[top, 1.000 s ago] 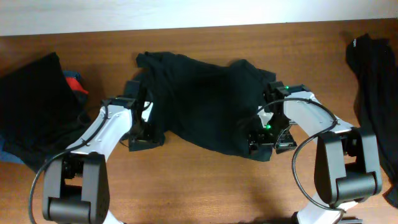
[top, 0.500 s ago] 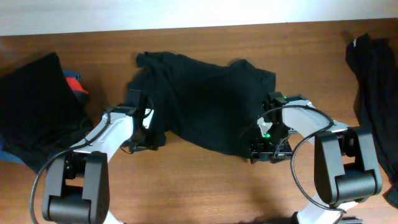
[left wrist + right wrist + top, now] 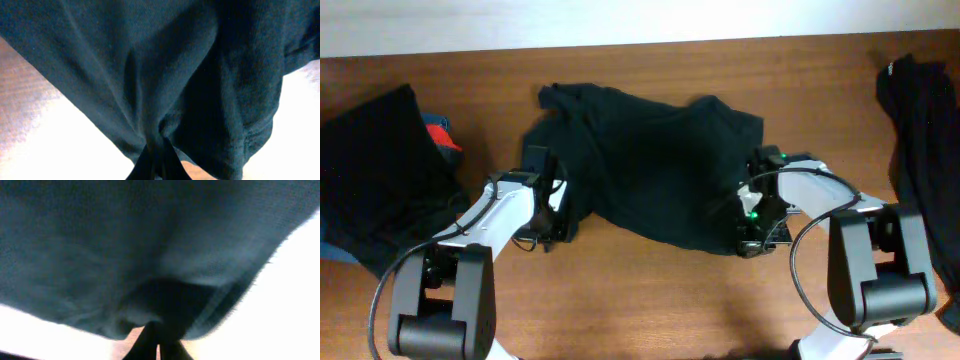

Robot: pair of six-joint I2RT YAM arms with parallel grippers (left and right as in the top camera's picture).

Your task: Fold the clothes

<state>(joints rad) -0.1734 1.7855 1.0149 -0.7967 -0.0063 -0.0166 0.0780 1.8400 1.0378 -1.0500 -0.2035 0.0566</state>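
Observation:
A dark, crumpled garment (image 3: 650,165) lies spread across the middle of the wooden table (image 3: 640,300). My left gripper (image 3: 550,222) is at its near left corner, shut on a pinch of the fabric. In the left wrist view the cloth (image 3: 165,65) bunches into folds that run down into the closed left gripper (image 3: 157,162). My right gripper (image 3: 752,238) is at the near right corner, also shut on the hem. The right wrist view shows the dark fabric (image 3: 125,245) gathered at the closed right gripper (image 3: 159,347), with table wood showing just beneath.
A pile of black clothes (image 3: 375,180) with a red piece (image 3: 440,133) sits at the left edge. Another black garment (image 3: 920,150) hangs over the right edge. The table's back edge meets a white wall (image 3: 620,20).
Both grippers went from open to shut on the garment's near corners. Each moved down and slightly toward the table's front edge, and the fabric now bunches at the jaws.

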